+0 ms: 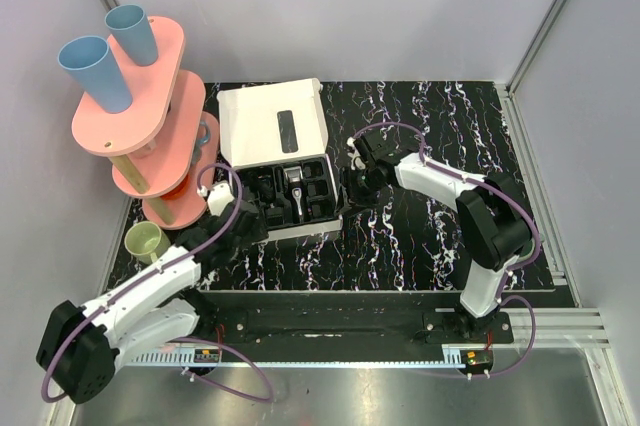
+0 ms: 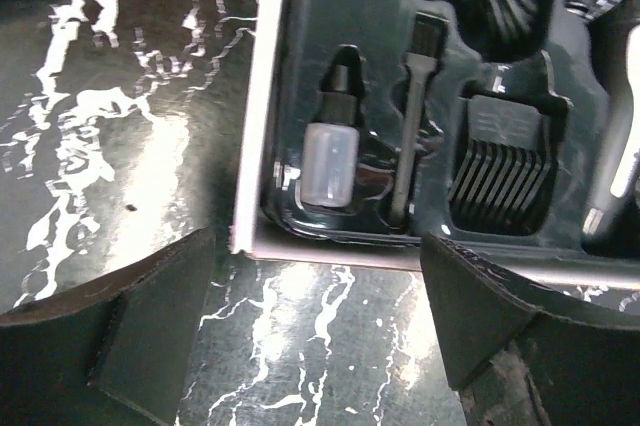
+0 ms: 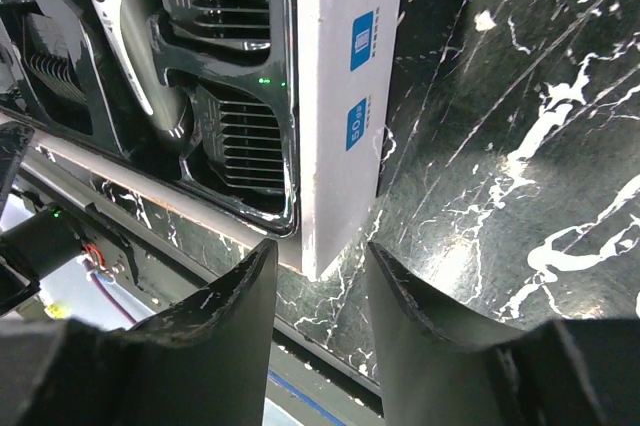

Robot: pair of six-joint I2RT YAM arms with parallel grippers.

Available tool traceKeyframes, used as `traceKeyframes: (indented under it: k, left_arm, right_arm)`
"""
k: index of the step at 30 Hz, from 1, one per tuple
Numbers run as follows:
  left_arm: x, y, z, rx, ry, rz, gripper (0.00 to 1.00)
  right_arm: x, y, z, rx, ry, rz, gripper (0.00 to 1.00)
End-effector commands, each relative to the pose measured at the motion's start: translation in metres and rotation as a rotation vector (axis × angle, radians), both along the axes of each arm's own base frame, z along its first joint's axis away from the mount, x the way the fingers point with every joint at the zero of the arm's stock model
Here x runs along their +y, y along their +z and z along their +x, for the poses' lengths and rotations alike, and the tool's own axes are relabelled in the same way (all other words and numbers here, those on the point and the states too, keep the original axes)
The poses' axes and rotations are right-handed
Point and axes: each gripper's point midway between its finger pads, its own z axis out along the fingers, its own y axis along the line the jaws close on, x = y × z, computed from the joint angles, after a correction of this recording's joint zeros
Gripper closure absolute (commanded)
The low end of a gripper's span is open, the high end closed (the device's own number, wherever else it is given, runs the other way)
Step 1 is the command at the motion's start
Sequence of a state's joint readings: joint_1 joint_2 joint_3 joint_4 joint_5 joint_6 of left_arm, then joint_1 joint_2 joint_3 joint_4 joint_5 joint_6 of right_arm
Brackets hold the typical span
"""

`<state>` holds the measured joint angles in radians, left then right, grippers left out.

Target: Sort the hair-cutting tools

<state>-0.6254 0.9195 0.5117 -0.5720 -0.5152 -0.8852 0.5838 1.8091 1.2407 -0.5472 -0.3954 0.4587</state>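
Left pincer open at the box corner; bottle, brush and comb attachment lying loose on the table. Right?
Not quite. The left pincer is open at the white box corner, but the bottle, brush and comb attachment sit in pockets of its black tray, not on the table. The left wrist view shows it.

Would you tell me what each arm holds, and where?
Left fingers hold nothing. Right fingers straddle the white box at its corner; whether they grip cannot be told.
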Motion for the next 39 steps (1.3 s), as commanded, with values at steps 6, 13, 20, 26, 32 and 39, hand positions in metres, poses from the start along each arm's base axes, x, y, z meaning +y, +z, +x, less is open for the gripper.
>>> traceKeyframes:
  k: [6,13,20,26,32,39]
  left_arm:
    - [-0.067,0.028,0.016,-0.163,-0.291,-0.249,0.17]
    - [-0.085,0.035,0.017,-0.174,-0.382,-0.277,0.2]
    - [-0.11,0.043,0.018,-0.19,-0.492,-0.327,0.2]
    - [-0.143,0.054,0.015,-0.22,-0.636,-0.348,0.2]
    - [-0.137,0.058,0.03,-0.207,-0.583,-0.256,0.16]
    - [-0.103,0.122,0.063,-0.352,-0.455,-0.179,0.01]
  right_arm:
    - [0.019,0.007,-0.007,0.014,0.043,0.125,0.53]
    - [0.019,0.008,-0.014,0.019,0.039,0.155,0.55]
    - [0.007,0.019,-0.022,-0.026,0.024,0.144,0.54]
    - [-0.003,0.027,-0.03,-0.036,0.003,0.127,0.54]
    - [-0.04,0.028,-0.015,-0.109,-0.149,-0.06,0.48]
    - [-0.081,0.082,0.029,-0.238,-0.351,-0.09,0.34]
